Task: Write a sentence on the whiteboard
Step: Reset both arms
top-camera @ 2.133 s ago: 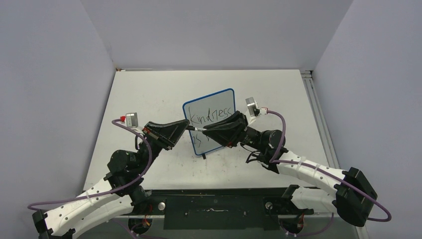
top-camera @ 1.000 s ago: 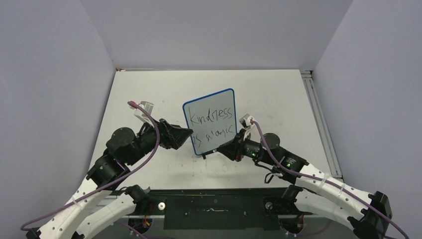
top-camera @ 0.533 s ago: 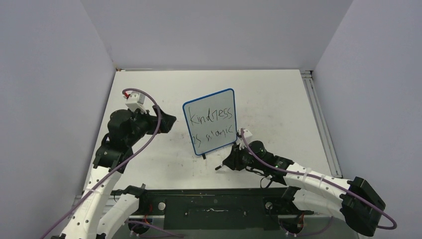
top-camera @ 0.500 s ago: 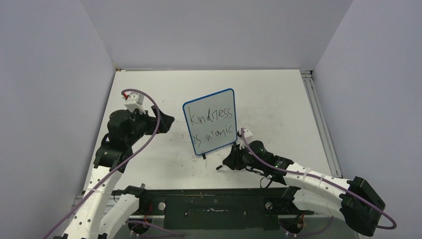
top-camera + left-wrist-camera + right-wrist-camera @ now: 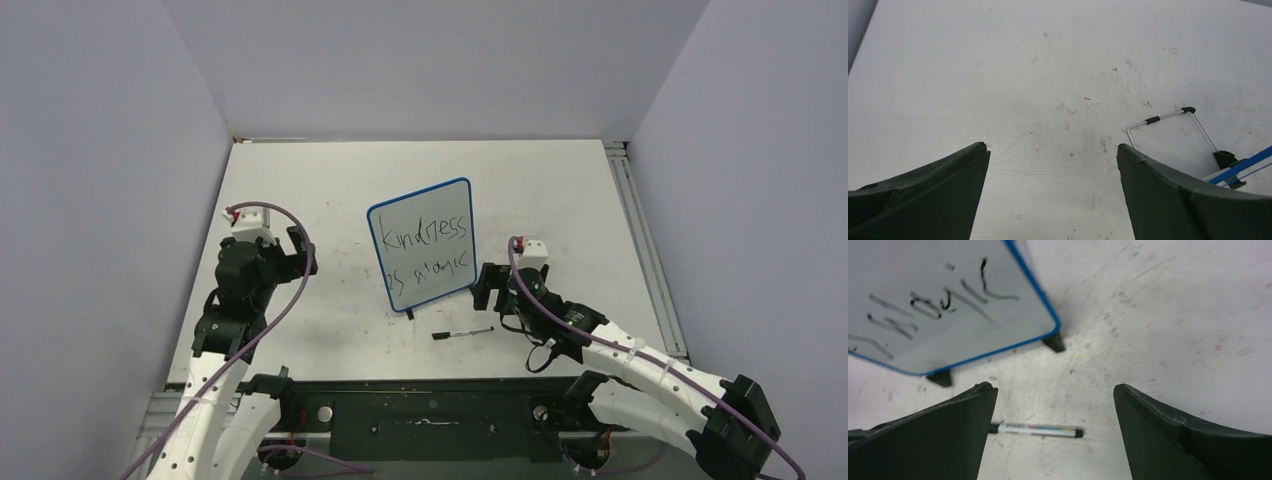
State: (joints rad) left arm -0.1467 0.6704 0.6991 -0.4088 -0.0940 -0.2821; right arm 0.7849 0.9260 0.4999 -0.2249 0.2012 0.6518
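Two grippers, one board, one pen, all on a scuffed white worktop [image 5: 560,190].

1. The whiteboard [image 5: 420,245]: small, white, with a thin blue frame and rounded corners. It stands propped at a tilt near the middle of the worktop, between the two arms. The right wrist view shows its lower corner [image 5: 938,300] and two black feet [image 5: 1053,343] resting on the worktop. The left wrist view catches only a sliver of the blue edge [image 5: 1243,165] and a bent wire prop [image 5: 1163,125] with black sleeves lying on the surface.

2. The sentence [image 5: 428,250]: black handwritten lettering in two lines, "Kindness" above and "is magic" below. Only part of the lower line [image 5: 933,302] shows in the right wrist view.

3. Marker [image 5: 462,332]: slim, with a pale barrel and dark ends. It lies flat on the worktop just in front of the board's near edge, and nothing touches it. From the right wrist it appears low in the frame [image 5: 1035,430], below the feet.

4. Left gripper [image 5: 290,252]: jaws spread wide and empty [image 5: 1050,149], to the left of the board and clear of it.

5. Right gripper [image 5: 490,285]: jaws wide apart and holding nothing [image 5: 1053,387], just beside the board's lower right corner, with the marker near it on the worktop.
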